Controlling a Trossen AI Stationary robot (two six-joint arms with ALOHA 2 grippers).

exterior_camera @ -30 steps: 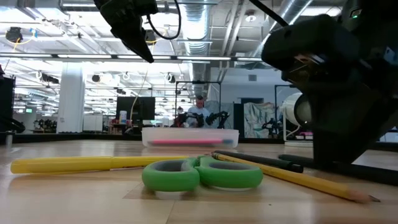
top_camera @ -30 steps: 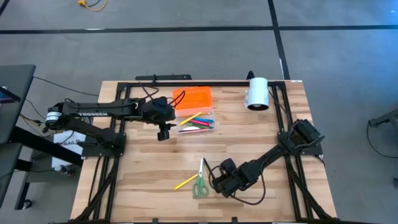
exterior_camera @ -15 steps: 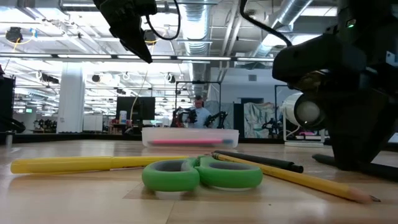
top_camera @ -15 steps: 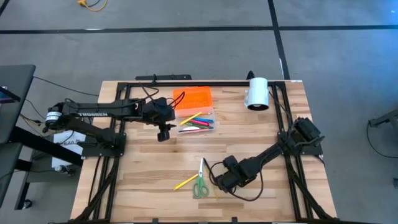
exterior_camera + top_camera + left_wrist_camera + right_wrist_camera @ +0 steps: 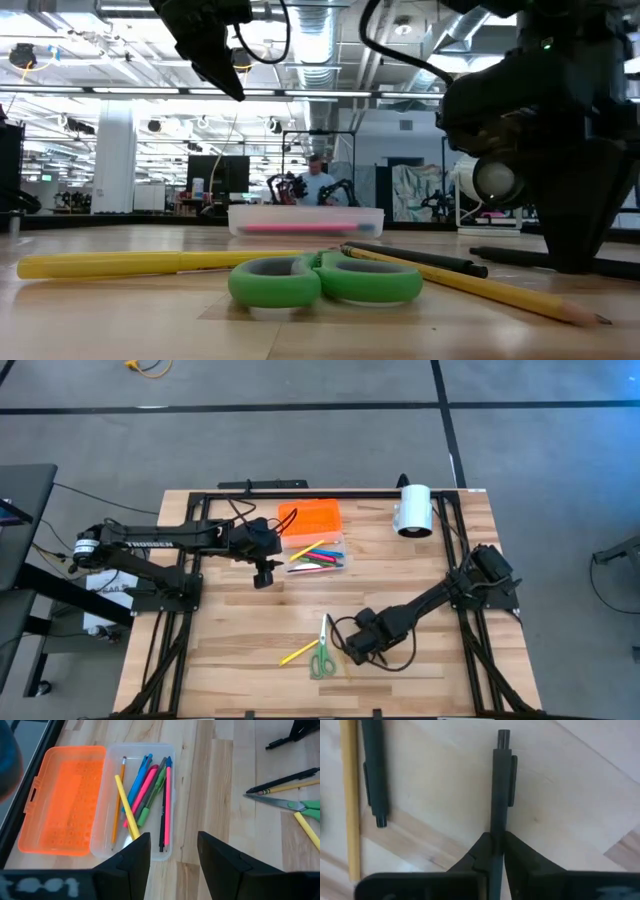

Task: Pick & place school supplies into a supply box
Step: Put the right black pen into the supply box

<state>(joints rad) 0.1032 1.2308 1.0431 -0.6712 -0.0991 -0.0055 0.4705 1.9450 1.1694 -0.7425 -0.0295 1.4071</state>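
Your right gripper [image 5: 496,842] is now pinched on a black pen [image 5: 500,790] that lies on the table [image 5: 240,630], near the front and right of the green scissors [image 5: 321,658]. Before you lift, check that the fingers hold the pen's body squarely, because it is thin and round and I think it can twist or slip. Lift straight up first, so you do not drag it against the second black pen [image 5: 372,775] and the pencil [image 5: 351,795] that lie close beside it. Then carry it to the supply box [image 5: 318,556], which stands far on the table with its orange lid [image 5: 310,517] open and several coloured pens already inside. Your left gripper [image 5: 262,574] hangs spread open and empty just left of the box, so keep the path clear of it.

Compared with one second ago, the right gripper has moved a little farther from the table's near edge, and its fingers, then apart, have closed. The left arm has not moved.
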